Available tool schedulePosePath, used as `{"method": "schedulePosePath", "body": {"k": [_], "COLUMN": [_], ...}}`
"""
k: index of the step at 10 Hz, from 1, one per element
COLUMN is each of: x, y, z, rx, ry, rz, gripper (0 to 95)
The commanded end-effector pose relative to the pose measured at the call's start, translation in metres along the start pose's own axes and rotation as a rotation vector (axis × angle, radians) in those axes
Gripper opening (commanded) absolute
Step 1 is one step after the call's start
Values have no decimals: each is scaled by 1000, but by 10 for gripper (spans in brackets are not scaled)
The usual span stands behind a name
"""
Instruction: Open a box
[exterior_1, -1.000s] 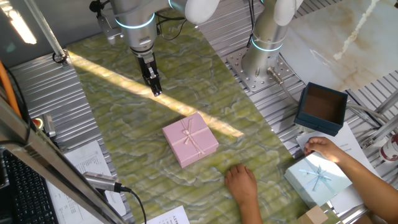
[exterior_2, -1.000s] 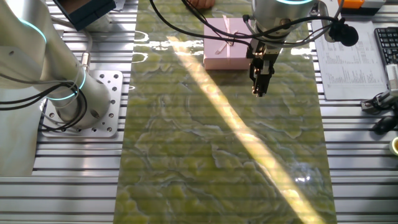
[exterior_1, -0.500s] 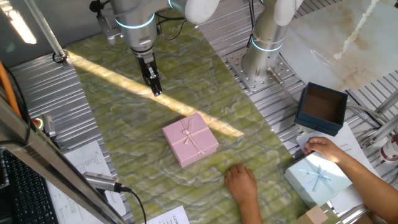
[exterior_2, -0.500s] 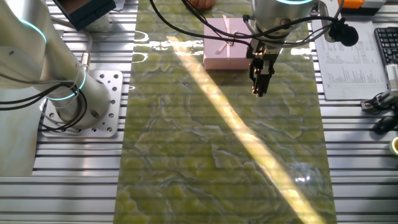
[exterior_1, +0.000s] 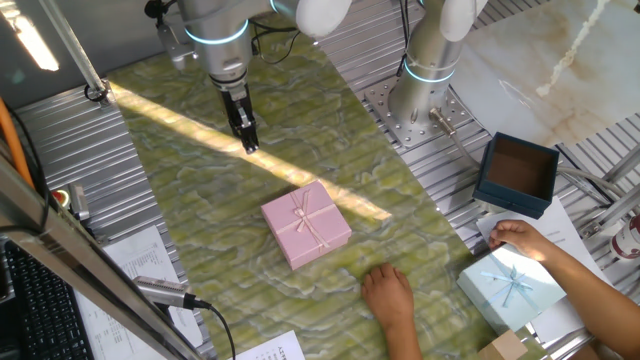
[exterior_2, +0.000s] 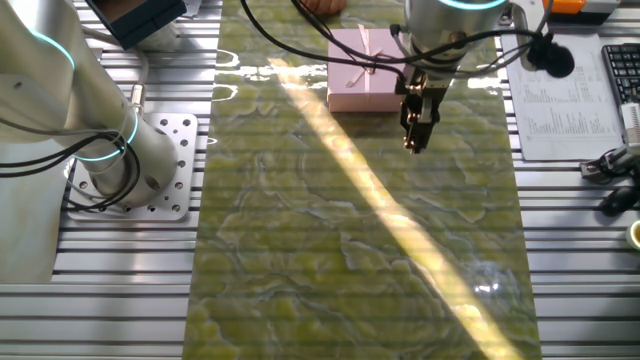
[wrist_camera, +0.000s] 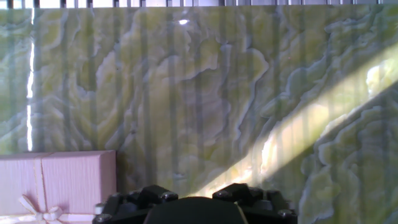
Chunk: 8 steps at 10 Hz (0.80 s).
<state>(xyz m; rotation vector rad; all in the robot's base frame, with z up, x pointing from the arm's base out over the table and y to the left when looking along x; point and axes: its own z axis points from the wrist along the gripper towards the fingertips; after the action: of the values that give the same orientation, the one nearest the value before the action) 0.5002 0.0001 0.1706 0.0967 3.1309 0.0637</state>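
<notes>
The pale pink box (exterior_1: 306, 224) sits closed on the green marbled mat, its lid on and a thin ribbon bow on top. It also shows at the far edge in the other fixed view (exterior_2: 364, 70) and at the lower left of the hand view (wrist_camera: 57, 185). My gripper (exterior_1: 248, 143) hangs above the mat, well apart from the box and beyond it, next to the bright light stripe. Its fingers are spread nearly wide open and hold nothing. In the other fixed view the gripper (exterior_2: 413, 142) hangs just in front of the box's right corner.
A person's hand (exterior_1: 390, 296) rests on the mat near the pink box; the other hand (exterior_1: 520, 240) is on a light blue box (exterior_1: 511, 285). An open dark navy box (exterior_1: 517, 174) stands at the right. The second arm's base (exterior_1: 422, 98) is beside the mat.
My gripper has hardly moved. The box and the hands have not moved.
</notes>
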Motion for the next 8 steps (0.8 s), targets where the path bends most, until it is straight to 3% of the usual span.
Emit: {"method": "schedulePosePath", "body": {"k": [1,4,8], "x": [0,0,-1], "y": [0,1,2], "z": [0,-2,-2], "rx": [-46,-45,-44], "ry": [-12,-22,6], "rz": [47,-2,-12], "gripper": [0,0,0]}}
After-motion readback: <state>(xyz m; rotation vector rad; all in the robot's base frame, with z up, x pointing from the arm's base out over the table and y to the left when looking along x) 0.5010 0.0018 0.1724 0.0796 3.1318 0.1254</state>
